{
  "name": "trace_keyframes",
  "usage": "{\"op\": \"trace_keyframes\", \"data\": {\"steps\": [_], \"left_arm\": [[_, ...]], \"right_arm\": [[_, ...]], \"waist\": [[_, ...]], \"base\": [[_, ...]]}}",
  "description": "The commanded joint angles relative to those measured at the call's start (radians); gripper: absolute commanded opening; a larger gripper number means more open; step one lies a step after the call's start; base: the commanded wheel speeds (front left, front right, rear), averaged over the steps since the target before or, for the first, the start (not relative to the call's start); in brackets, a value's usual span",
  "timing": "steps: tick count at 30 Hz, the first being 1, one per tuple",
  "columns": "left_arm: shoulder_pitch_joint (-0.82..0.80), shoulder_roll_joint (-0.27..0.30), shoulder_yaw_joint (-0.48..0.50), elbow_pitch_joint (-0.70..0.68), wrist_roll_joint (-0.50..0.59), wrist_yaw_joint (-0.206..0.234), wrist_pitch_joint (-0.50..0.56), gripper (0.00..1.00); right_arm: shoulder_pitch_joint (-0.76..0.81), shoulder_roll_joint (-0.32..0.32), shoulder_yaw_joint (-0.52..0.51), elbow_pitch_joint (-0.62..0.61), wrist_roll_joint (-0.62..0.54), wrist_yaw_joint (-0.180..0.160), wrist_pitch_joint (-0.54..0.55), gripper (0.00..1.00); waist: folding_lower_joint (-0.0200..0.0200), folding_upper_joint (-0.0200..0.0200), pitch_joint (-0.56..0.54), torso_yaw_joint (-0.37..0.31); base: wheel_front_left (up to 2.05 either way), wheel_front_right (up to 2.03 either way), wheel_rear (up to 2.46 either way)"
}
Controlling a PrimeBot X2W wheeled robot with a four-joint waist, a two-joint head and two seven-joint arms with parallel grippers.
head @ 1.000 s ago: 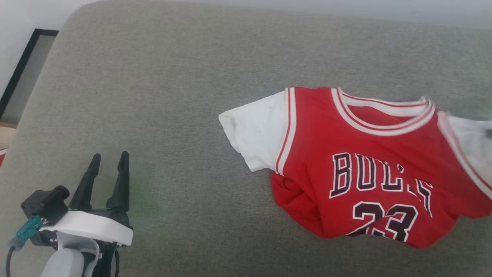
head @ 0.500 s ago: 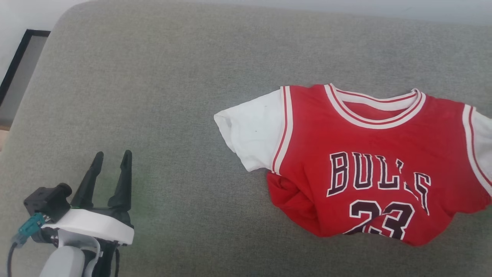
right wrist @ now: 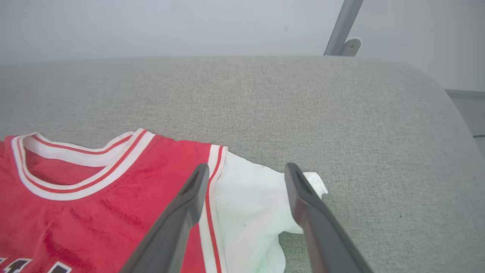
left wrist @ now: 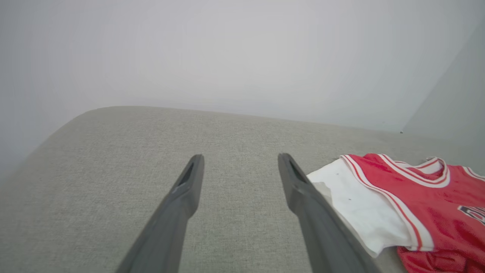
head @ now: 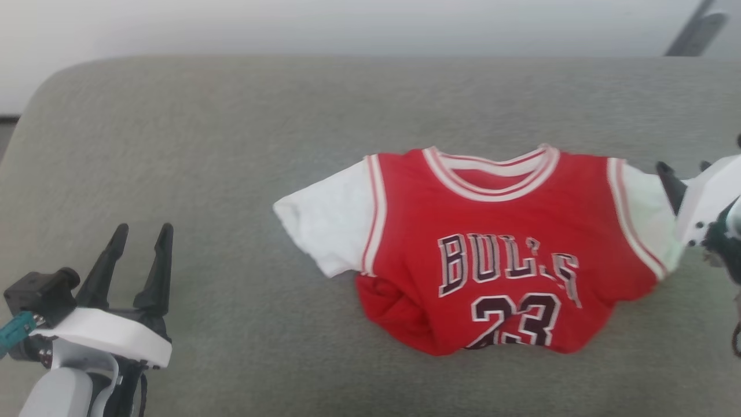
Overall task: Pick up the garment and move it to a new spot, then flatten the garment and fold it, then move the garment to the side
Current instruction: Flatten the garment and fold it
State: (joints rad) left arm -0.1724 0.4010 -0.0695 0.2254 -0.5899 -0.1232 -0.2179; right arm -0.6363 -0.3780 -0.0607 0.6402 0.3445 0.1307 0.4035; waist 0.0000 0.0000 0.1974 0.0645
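The garment (head: 492,231) is a red jersey with white sleeves, lying face up on the grey cushion (head: 231,145), its lower left hem bunched. My right gripper (head: 683,171) is at its right sleeve, open. In the right wrist view the right gripper (right wrist: 246,168) has its fingers spread over the white sleeve of the garment (right wrist: 94,197), gripping nothing. My left gripper (head: 143,229) is open at the lower left, well clear of the shirt. The left wrist view has the left gripper (left wrist: 240,157) over bare cushion, the garment (left wrist: 435,201) off to its right.
The grey fabric cushion (right wrist: 341,113) has rounded corners and a pale wall behind it. A slanted metal post (head: 694,32) rises behind the far right corner, the same post (right wrist: 343,26) in the right wrist view. Bare cushion stretches left of the shirt.
The head camera has shifted, bringing the right gripper into view at the right sleeve. The sleeve now lies loose on the cushion. The left gripper has stayed open.
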Motion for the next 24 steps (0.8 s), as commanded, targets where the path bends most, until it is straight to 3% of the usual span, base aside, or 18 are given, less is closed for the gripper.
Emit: {"op": "trace_keyframes", "data": {"steps": [1, 5, 12, 24], "left_arm": [[0.016, 0.002, 0.004, -0.007, -0.005, 0.005, 0.007, 1.0], [0.046, 0.019, 0.005, -0.032, -0.011, 0.014, 0.034, 1.0], [0.047, 0.046, -0.013, -0.057, -0.042, 0.008, 0.113, 1.0], [-0.17, 0.118, -0.144, 0.013, -0.151, -0.006, 0.49, 1.0]], "right_arm": [[0.022, 0.005, 0.015, -0.023, 0.016, 0.0, -0.025, 1.0], [0.109, 0.023, 0.076, -0.142, 0.054, 0.0, -0.129, 1.0], [0.219, 0.069, 0.091, -0.266, 0.022, 0.0, -0.291, 1.0], [0.309, 0.164, 0.084, -0.396, -0.078, 0.0, -0.449, 1.0]], "waist": [[0.0, 0.0, -0.04, -0.046], [0.0, 0.0, -0.076, -0.101], [0.0, 0.0, -0.103, -0.151], [0.0, 0.0, -0.079, -0.196]], "base": [[0.0, 0.0, 0.0], [0.0, 0.0, 0.0], [0.0, 0.0, 0.0], [0.0, 0.0, 0.0]]}}
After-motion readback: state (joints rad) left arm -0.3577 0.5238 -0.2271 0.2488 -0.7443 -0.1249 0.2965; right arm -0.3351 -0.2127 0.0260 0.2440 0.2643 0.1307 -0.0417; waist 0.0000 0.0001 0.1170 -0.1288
